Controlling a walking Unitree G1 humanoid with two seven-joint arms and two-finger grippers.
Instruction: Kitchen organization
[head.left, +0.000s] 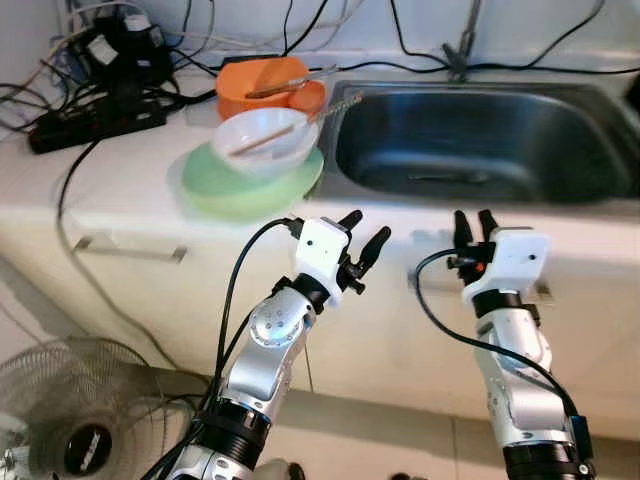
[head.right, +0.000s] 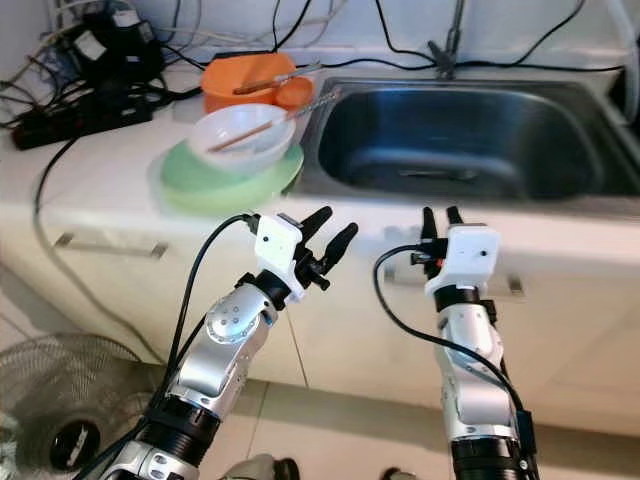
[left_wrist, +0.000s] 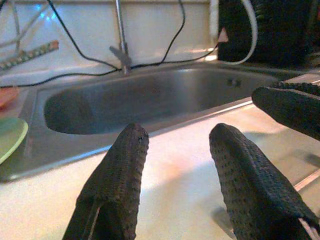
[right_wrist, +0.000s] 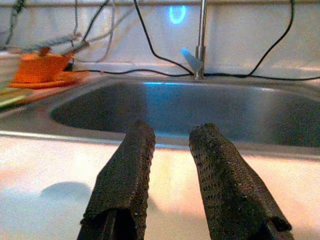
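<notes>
Left eye view: both arms raised at worktop (head.left: 120, 190) near edge, pre-grasp. Left gripper (head.left: 358, 240) and right gripper (head.left: 473, 227) jaws apart, empty. White bowl (head.left: 265, 140) on green plate (head.left: 235, 190), far left by sink (head.left: 480, 140). Next, prob: left reaches bowl.

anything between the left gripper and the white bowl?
Only the rim of the green plate under the white bowl, then bare counter edge, in the left eye view. Left gripper hovers open in front of the counter, holding nothing.
</notes>
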